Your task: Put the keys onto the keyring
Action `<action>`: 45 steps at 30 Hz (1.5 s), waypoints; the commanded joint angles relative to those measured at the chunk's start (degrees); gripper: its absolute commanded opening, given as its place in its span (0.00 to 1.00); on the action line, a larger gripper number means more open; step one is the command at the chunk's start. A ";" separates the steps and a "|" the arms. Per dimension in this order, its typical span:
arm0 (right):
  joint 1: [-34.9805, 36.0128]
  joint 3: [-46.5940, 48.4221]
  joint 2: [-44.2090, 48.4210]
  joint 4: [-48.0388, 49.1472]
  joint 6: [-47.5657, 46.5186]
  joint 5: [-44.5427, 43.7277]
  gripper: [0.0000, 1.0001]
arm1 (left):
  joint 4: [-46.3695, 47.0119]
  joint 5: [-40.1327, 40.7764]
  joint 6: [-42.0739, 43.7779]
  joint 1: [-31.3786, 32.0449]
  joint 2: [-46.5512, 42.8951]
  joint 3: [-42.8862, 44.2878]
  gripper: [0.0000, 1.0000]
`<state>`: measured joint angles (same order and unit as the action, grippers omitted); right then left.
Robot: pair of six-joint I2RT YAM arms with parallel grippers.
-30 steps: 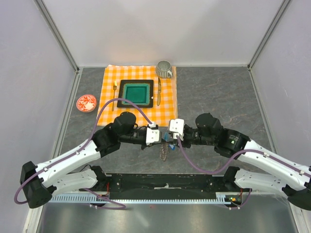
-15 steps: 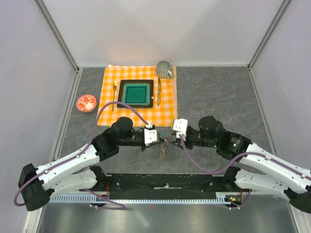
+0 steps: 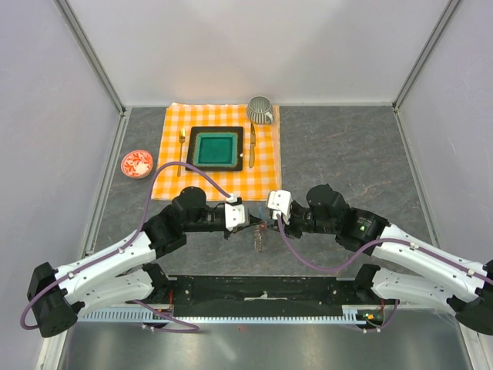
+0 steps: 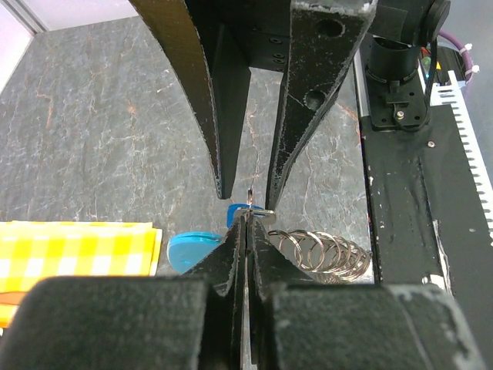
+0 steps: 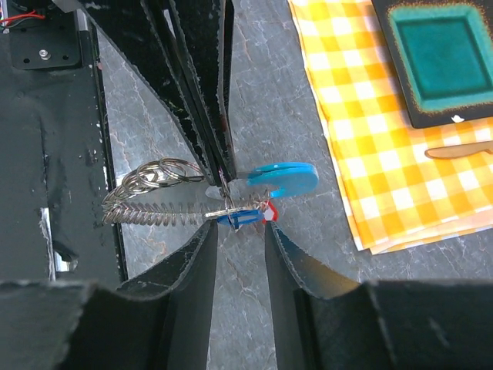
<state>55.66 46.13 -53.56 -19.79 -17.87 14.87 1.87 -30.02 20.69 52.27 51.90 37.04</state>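
Silvery coiled keyring (image 5: pixel 150 202) is hanging by the middle of the table's (image 3: pixel 339 146) near edge; left gripper (image 4: pixel 248 220) is clenching its end, seemingly steadying it; right gripper (image 5: pixel 240 228) is straddling the red-tipped key (image 5: pixel 239 216) for threading, jaws apart, grip unclear.

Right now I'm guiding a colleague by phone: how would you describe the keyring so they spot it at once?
Find the orange checked cloth at the far side of the grey table, then come straight toward the near edge. Just past the cloth's near edge is the keyring: bare silvery wire loops, unlike the bright-blue tag beside it.
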 commanded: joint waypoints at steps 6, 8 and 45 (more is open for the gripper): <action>-0.11 -0.51 1.79 4.15 -0.59 -0.37 0.38 | 5.60 0.14 -1.88 0.20 -1.28 -0.12 0.02; -0.11 -0.51 1.97 4.41 -0.59 -0.72 0.37 | 5.60 -0.04 -1.97 0.20 -1.19 -0.12 0.02; -0.20 0.54 1.97 3.71 -2.79 1.91 0.27 | 4.11 -3.20 0.23 0.29 -1.36 0.93 0.02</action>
<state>55.64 45.65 -51.55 -17.26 -19.90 15.22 2.50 -30.81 20.40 52.27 50.98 36.56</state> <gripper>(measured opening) 0.296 0.019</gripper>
